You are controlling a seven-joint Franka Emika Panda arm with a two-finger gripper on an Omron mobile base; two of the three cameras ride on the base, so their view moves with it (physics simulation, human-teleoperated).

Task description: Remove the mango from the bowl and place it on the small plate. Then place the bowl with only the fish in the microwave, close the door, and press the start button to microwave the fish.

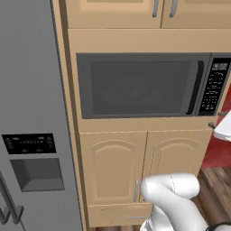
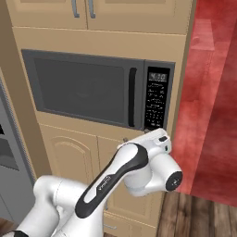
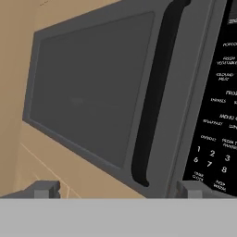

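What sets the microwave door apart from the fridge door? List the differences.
The microwave door is dark grey with a dark window; the fridge door is lighter grey with no window. The microwave door is wide and set in light wooden cabinets; the fridge door is tall. The microwave door has a single black handle; the fridge door has a dispenser panel. Both are shut.

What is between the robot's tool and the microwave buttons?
Nothing visible. In the hand view the tool points at the shut door and its handle, with the keypad panel just to the right and open space before it.
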